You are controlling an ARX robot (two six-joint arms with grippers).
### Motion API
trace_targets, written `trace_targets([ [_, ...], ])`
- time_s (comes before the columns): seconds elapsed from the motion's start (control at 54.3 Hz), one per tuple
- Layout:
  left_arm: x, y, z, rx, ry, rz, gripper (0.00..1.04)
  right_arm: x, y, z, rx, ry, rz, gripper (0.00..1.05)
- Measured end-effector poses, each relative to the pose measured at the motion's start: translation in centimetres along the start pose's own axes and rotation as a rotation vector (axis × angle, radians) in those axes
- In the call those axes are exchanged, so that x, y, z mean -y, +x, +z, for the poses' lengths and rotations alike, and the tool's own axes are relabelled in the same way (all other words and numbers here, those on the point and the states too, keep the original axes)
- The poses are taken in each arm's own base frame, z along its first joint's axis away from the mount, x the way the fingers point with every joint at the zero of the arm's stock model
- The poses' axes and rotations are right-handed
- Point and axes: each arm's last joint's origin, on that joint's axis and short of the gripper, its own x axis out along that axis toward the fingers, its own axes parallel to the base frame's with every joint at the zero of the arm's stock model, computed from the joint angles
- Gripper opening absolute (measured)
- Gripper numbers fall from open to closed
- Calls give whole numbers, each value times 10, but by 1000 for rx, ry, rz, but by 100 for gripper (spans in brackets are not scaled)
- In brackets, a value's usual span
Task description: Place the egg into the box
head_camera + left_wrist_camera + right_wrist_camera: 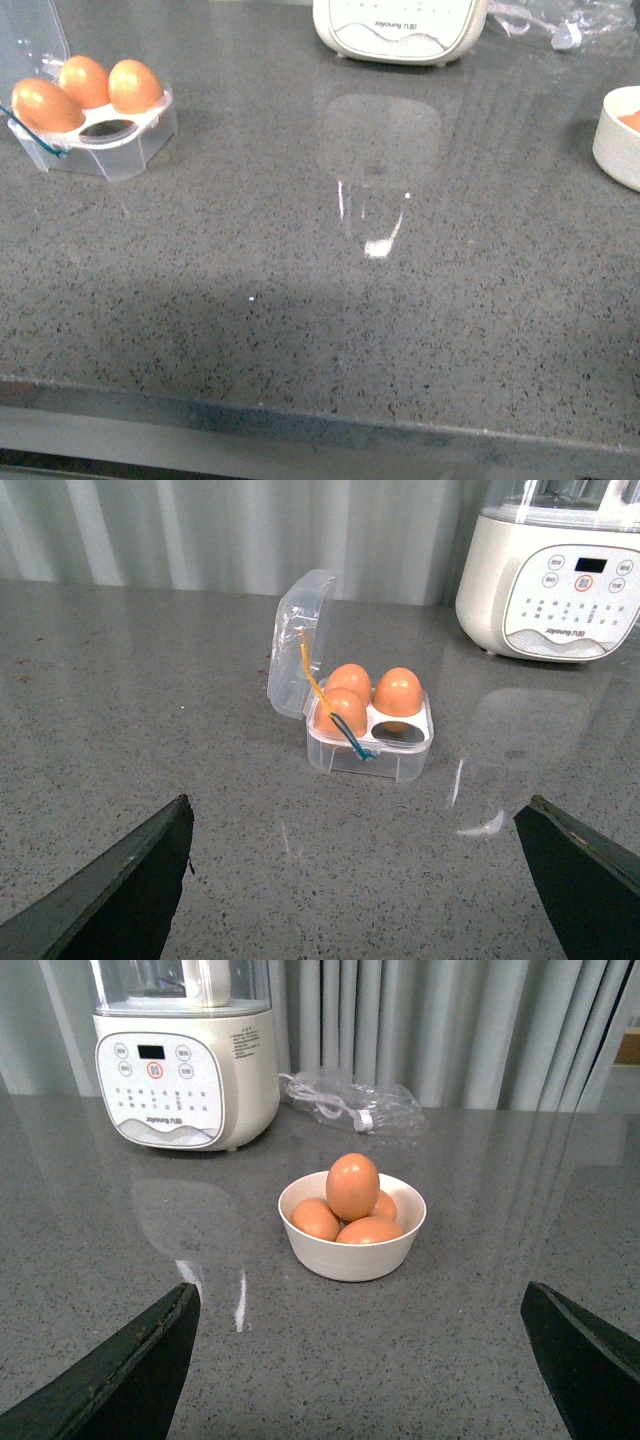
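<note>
Left gripper (355, 810) hangs low over the grey counter (330, 330), level, its dark fingers (130, 880) spread wide and aimed at the box (370, 742). Right gripper (360, 1290) is likewise splayed, facing the white bowl (352, 1255). In the front view a cream appliance (400, 30) sits at top centre. The box stands upper left with its lid (295, 645) raised, three eggs (85, 85) inside and one slot bare. The bowl lies at the right edge, and the egg (353, 1186) tops its pile.

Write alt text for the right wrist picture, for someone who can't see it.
A white bowl of brown eggs, one perched on top, sits on a grey speckled counter. A white appliance stands behind; the open right gripper frames the foreground.
</note>
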Motion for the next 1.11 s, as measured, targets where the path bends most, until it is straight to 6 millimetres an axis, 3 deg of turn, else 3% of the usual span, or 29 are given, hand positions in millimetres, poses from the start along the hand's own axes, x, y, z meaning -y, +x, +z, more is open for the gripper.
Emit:
trace_targets([
  [0.903,0,0,0,0,0,0,98,0,0,-1,-41,27,-43,97],
  [0.958,0,0,0,0,0,1,98,-1,7,-1,-95,43,-137,97],
  [1.106,0,0,0,0,0,0,98,-2,22,11,-64,40,-95,97],
])
